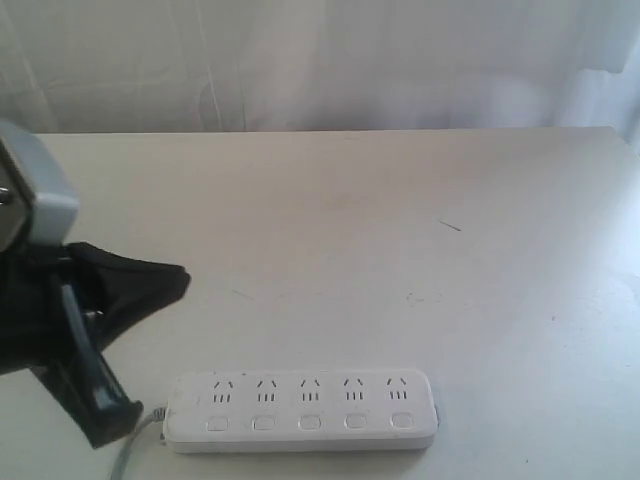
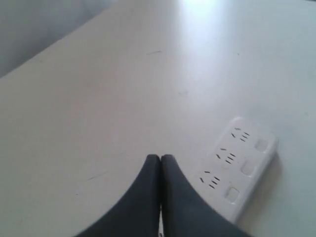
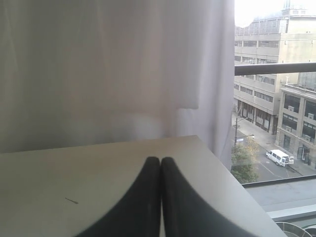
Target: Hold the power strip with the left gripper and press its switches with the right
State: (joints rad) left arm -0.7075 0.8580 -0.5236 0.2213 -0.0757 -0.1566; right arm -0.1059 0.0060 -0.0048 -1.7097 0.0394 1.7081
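The power strip [image 1: 300, 410] lies flat near the table's front edge, a long white bar with its sockets in a row and its switches [image 1: 310, 423] in a row below them. My left gripper [image 1: 183, 280] hovers left of and behind the strip's cord end, apart from it, fingers pressed together and empty. In the left wrist view the shut left gripper [image 2: 160, 158] points past the power strip [image 2: 242, 163], where three switches [image 2: 248, 168] show. My right gripper [image 3: 160, 160] is shut and empty, pointing toward the table's far corner, out of the exterior view.
The grey cord [image 1: 135, 445] trails off the strip's left end toward the front edge. The pale table [image 1: 400, 220] carries a small dark scratch [image 1: 450, 226]. A white curtain [image 3: 98, 74] hangs behind the table, beside a window [image 3: 271, 123].
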